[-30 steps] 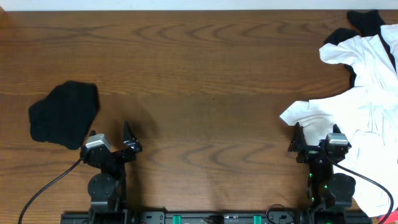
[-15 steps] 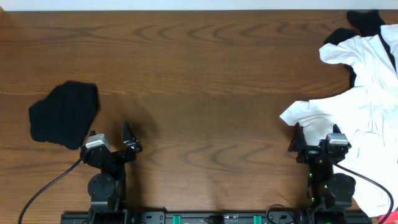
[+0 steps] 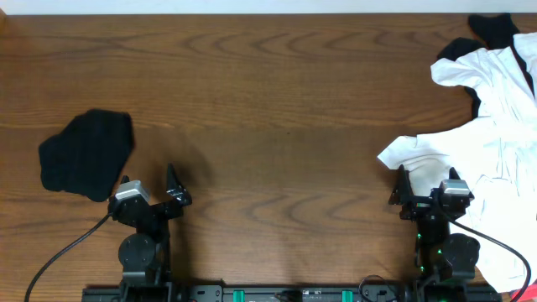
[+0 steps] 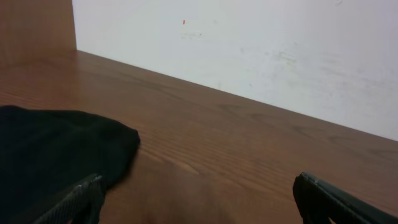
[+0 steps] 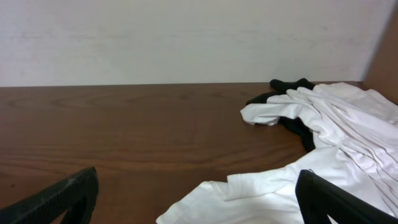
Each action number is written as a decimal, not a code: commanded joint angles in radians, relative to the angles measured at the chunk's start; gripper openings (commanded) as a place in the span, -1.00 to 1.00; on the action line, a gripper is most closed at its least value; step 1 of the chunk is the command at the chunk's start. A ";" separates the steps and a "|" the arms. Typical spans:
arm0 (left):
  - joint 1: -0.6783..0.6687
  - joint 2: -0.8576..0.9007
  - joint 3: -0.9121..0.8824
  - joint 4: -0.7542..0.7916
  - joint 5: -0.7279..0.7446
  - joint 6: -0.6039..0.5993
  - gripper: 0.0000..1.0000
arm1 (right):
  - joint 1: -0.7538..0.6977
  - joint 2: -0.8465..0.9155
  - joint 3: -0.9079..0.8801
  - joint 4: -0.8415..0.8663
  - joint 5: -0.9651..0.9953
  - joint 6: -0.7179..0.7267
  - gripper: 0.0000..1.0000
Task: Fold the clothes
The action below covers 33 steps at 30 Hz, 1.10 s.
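A folded black garment (image 3: 86, 153) lies at the left of the table; it also shows at the left of the left wrist view (image 4: 56, 152). A pile of crumpled white clothes (image 3: 495, 143) with a black piece (image 3: 495, 27) fills the right side; the right wrist view shows them too (image 5: 323, 143). My left gripper (image 3: 151, 191) is open and empty, just right of the black garment, fingers wide apart in its wrist view (image 4: 199, 199). My right gripper (image 3: 426, 191) is open and empty, hanging over the near edge of the white clothes, with white cloth below its fingers (image 5: 198, 198).
The brown wooden table (image 3: 277, 109) stretches between the two piles. A white wall (image 5: 186, 37) stands behind its far edge. Cables run from both wrist cameras at the front edge.
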<state>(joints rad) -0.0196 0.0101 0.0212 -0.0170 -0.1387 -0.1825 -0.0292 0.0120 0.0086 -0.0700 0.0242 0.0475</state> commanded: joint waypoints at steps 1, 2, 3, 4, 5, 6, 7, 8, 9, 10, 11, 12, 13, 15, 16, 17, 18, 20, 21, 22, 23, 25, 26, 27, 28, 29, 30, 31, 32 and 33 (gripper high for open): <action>0.005 -0.005 -0.017 -0.039 -0.019 0.006 0.96 | -0.014 -0.005 -0.003 -0.003 -0.006 -0.011 0.98; 0.005 -0.005 -0.017 -0.039 -0.019 0.006 0.96 | -0.014 -0.005 -0.003 -0.003 -0.006 -0.011 0.98; 0.005 -0.005 -0.017 -0.039 -0.019 0.006 0.96 | -0.014 -0.005 -0.003 -0.003 -0.006 -0.011 0.99; 0.005 -0.005 -0.017 -0.039 -0.019 0.006 0.96 | -0.014 -0.005 -0.003 -0.003 -0.006 -0.011 0.98; 0.005 -0.005 -0.017 -0.039 -0.019 0.006 0.96 | -0.014 -0.005 -0.003 -0.003 -0.006 -0.011 0.99; 0.005 -0.005 -0.017 -0.039 -0.019 0.006 0.96 | -0.014 -0.005 -0.003 -0.003 -0.006 -0.011 0.98; 0.005 -0.005 -0.017 -0.039 -0.019 0.006 0.96 | -0.014 -0.005 -0.003 -0.003 -0.006 -0.011 0.98; 0.005 -0.005 -0.017 -0.037 -0.019 0.006 0.96 | -0.014 -0.005 -0.003 -0.003 -0.007 -0.011 0.98; 0.005 -0.005 -0.017 -0.039 -0.019 0.006 0.96 | -0.014 -0.005 -0.003 -0.003 -0.006 -0.011 0.99; 0.005 -0.005 -0.017 -0.039 -0.019 0.006 0.96 | -0.014 -0.005 -0.003 -0.003 -0.006 -0.011 0.99; 0.005 -0.005 -0.017 -0.039 -0.020 0.006 0.96 | -0.014 -0.005 -0.003 -0.003 -0.006 -0.011 0.98; 0.005 -0.005 -0.017 -0.039 -0.020 0.006 0.96 | -0.014 -0.005 -0.003 -0.003 -0.006 -0.011 0.98; 0.005 -0.005 -0.017 -0.039 -0.019 0.006 0.96 | -0.014 -0.005 -0.003 -0.003 -0.007 -0.010 0.99; 0.005 -0.005 -0.017 -0.039 -0.019 0.006 0.96 | -0.014 -0.005 -0.003 -0.003 -0.007 0.009 0.98; 0.005 -0.005 -0.017 -0.039 -0.019 0.006 0.96 | -0.014 -0.005 -0.003 -0.003 -0.006 0.018 0.99; 0.005 -0.005 -0.017 -0.039 -0.019 0.006 0.96 | -0.014 -0.005 -0.003 -0.003 -0.006 0.025 0.99; 0.005 -0.005 -0.017 -0.039 -0.019 0.005 0.96 | -0.014 -0.005 -0.003 -0.001 -0.007 0.045 0.98; 0.005 -0.004 -0.017 -0.039 -0.019 0.002 0.96 | -0.014 -0.005 -0.003 -0.004 -0.017 0.092 0.98; 0.005 -0.004 -0.016 -0.039 -0.019 -0.002 0.96 | -0.014 -0.003 -0.003 -0.004 -0.039 0.095 0.98; 0.005 -0.004 -0.015 -0.040 -0.014 -0.002 0.96 | -0.014 0.000 -0.003 -0.003 -0.059 0.095 0.99; 0.005 -0.004 -0.010 -0.041 -0.001 -0.002 0.96 | -0.014 0.003 -0.001 -0.003 -0.074 0.098 0.98; 0.005 -0.002 0.008 -0.051 0.019 -0.002 0.96 | -0.014 0.011 0.014 -0.021 -0.083 0.118 0.98; 0.005 0.002 0.023 -0.053 0.037 -0.001 0.96 | -0.014 0.016 0.026 -0.034 -0.082 0.124 0.99; 0.005 0.009 0.037 -0.054 0.059 -0.002 0.96 | -0.014 0.025 0.043 -0.051 -0.082 0.124 0.98; 0.005 0.018 0.055 -0.056 0.080 -0.002 0.96 | -0.014 0.034 0.060 -0.065 -0.081 0.124 0.99; 0.005 0.030 0.077 -0.064 0.098 -0.007 0.96 | -0.014 0.045 0.080 -0.082 -0.081 0.124 0.99; 0.005 0.045 0.103 -0.078 0.106 -0.021 0.96 | -0.014 0.062 0.108 -0.103 -0.081 0.124 0.99; 0.005 0.065 0.137 -0.101 0.106 -0.036 0.96 | -0.014 0.080 0.132 -0.121 -0.081 0.124 0.98; 0.005 0.086 0.168 -0.123 0.106 -0.041 0.96 | -0.014 0.100 0.159 -0.140 -0.081 0.124 0.98; 0.005 0.110 0.202 -0.144 0.109 -0.040 0.96 | -0.014 0.128 0.193 -0.163 -0.081 0.124 0.99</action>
<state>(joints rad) -0.0196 0.0723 0.1101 -0.1383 -0.0673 -0.1959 -0.0296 0.0887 0.1013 -0.2050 -0.0383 0.1509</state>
